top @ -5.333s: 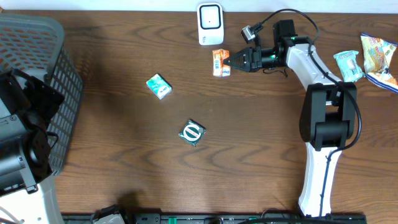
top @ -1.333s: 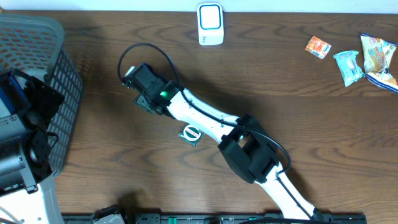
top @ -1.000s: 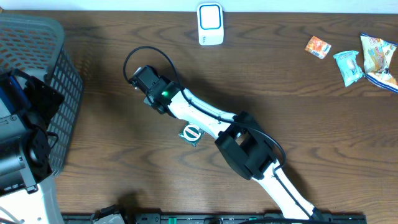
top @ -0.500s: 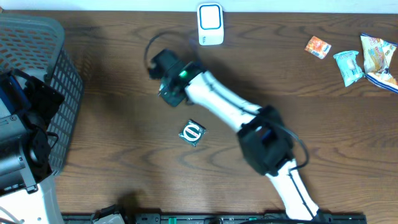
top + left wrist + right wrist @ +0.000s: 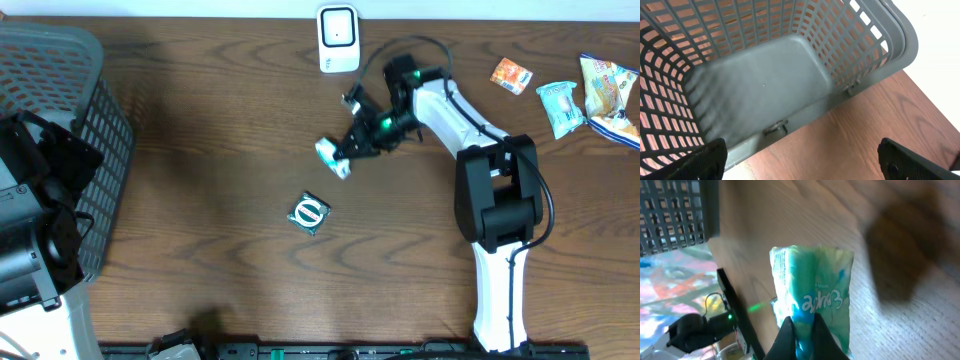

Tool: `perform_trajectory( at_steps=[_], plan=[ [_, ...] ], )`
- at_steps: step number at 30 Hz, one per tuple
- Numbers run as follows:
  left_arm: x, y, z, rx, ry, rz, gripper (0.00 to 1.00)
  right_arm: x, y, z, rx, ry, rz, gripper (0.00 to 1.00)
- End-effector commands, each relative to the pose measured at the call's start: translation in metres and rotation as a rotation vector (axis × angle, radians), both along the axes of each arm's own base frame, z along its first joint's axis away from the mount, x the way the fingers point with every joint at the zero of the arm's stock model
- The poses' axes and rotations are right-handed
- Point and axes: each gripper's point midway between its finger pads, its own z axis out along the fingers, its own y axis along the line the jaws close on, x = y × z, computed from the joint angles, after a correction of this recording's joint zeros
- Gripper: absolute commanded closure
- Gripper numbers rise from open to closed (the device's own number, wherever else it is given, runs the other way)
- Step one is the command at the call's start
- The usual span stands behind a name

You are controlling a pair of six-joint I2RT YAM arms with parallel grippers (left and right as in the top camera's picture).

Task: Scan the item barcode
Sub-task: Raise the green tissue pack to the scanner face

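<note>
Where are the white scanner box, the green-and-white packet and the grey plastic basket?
white scanner box [image 5: 338,38], overhead view, its front face.
green-and-white packet [image 5: 815,290], right wrist view, printed middle.
grey plastic basket [image 5: 765,75], left wrist view, bare floor.

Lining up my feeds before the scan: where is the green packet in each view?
Overhead: green packet near the middle, below the white scanner, held by the right gripper.
Right wrist: mid-frame, pinched at its lower edge by the gripper.
Left wrist: not in it.
Shared landmark: the basket, far left overhead, top left in the right wrist view, filling the left wrist view.
</note>
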Motion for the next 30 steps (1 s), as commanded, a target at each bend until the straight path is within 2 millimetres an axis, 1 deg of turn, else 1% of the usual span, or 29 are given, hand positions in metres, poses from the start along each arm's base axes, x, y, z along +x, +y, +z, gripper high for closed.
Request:
perform_trajectory(
  at_steps=[1,3,4,5,6,7,8,9,11,12,14,15,17,19,20,21,23,24,26,29,30],
  plan=[
    [-0.001,0.001,0.000,-0.002,0.000,0.013,0.05,-0.005,-0.024,-0.028,-0.039,0.060,-0.056,0.99],
    [-0.001,0.001,0.000,-0.002,0.000,0.013,0.05,0.000,-0.049,-0.047,-0.181,0.071,-0.111,0.99],
    [-0.001,0.001,0.000,-0.002,0.000,0.013,0.05,0.003,-0.060,-0.054,-0.236,0.060,-0.124,0.99],
    [-0.001,0.001,0.000,-0.002,0.000,0.013,0.05,0.008,-0.077,-0.063,-0.325,0.035,-0.137,0.99],
    [-0.001,0.001,0.000,-0.002,0.000,0.013,0.05,0.014,-0.093,-0.070,-0.408,0.021,-0.162,0.97],
    [-0.001,0.001,0.000,-0.002,0.000,0.013,0.05,0.018,-0.109,-0.074,-0.489,0.017,-0.194,0.91],
    [-0.001,0.001,0.000,-0.002,0.000,0.013,0.05,0.022,-0.120,-0.075,-0.538,0.014,-0.217,0.89],
    [-0.001,0.001,0.000,-0.002,0.000,0.013,0.05,0.029,-0.136,-0.068,-0.595,0.010,-0.237,0.87],
    [-0.001,0.001,0.000,-0.002,0.000,0.013,0.05,0.036,-0.144,-0.056,-0.615,0.002,-0.251,0.86],
    [-0.001,0.001,0.000,-0.002,0.000,0.013,0.05,0.040,-0.146,-0.045,-0.615,-0.005,-0.258,0.85],
    [-0.001,0.001,0.000,-0.002,0.000,0.013,0.05,0.047,-0.144,-0.028,-0.606,-0.019,-0.262,0.84],
    [-0.001,0.001,0.000,-0.002,0.000,0.013,0.05,0.049,-0.139,-0.020,-0.589,-0.030,-0.250,0.81],
    [-0.001,0.001,0.000,-0.002,0.000,0.013,0.05,0.049,-0.124,-0.007,-0.531,-0.053,-0.207,0.64],
    [-0.001,0.001,0.000,-0.002,0.000,0.013,0.05,0.043,-0.103,0.000,-0.469,-0.063,-0.148,0.33],
    [-0.001,0.001,0.000,-0.002,0.000,0.013,0.05,0.040,-0.099,0.000,-0.468,-0.061,-0.134,0.28],
    [-0.001,0.001,0.000,-0.002,0.000,0.013,0.05,0.035,-0.092,-0.003,-0.470,-0.056,-0.117,0.19],
    [-0.001,0.001,0.000,-0.002,0.000,0.013,0.05,0.030,-0.086,-0.007,-0.471,-0.054,-0.099,0.11],
    [-0.001,0.001,0.000,-0.002,0.000,0.013,0.05,0.026,-0.078,-0.012,-0.472,-0.056,-0.078,0.07],
    [-0.002,0.001,0.000,-0.002,-0.001,0.013,0.05,0.021,-0.070,-0.020,-0.471,-0.059,-0.059,0.08],
    [-0.001,0.001,0.000,-0.002,0.000,0.013,0.05,0.014,-0.065,-0.034,-0.473,-0.053,-0.043,0.27],
    [-0.001,0.001,0.000,-0.002,0.000,0.013,0.05,0.011,-0.064,-0.040,-0.469,-0.047,-0.042,0.36]
  ],
)
